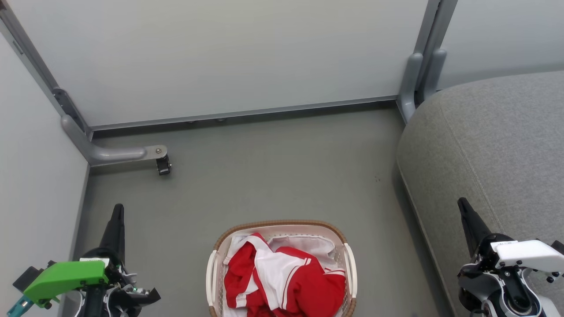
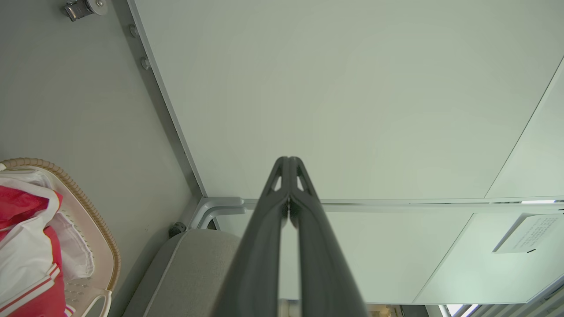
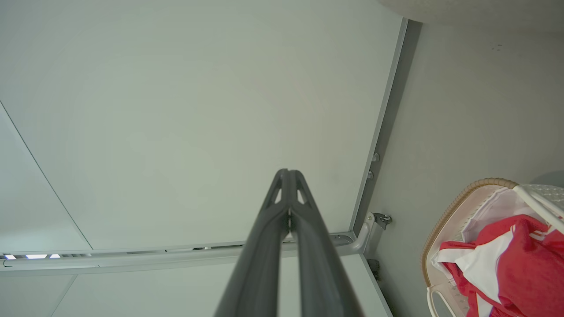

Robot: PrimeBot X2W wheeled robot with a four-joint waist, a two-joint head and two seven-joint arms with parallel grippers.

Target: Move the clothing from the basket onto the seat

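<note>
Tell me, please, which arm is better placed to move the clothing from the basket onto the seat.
Probably the right: the clothing in the basket lies between the left gripper and the right gripper, but the seat is on the right.

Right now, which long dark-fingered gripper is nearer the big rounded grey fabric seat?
The right gripper, shut, overlapping the seat in the head view; the left gripper is beyond the cream plastic basket.

One basket (image 1: 282, 223), one seat (image 1: 493, 141), one clothing heap (image 1: 304, 277)
</note>
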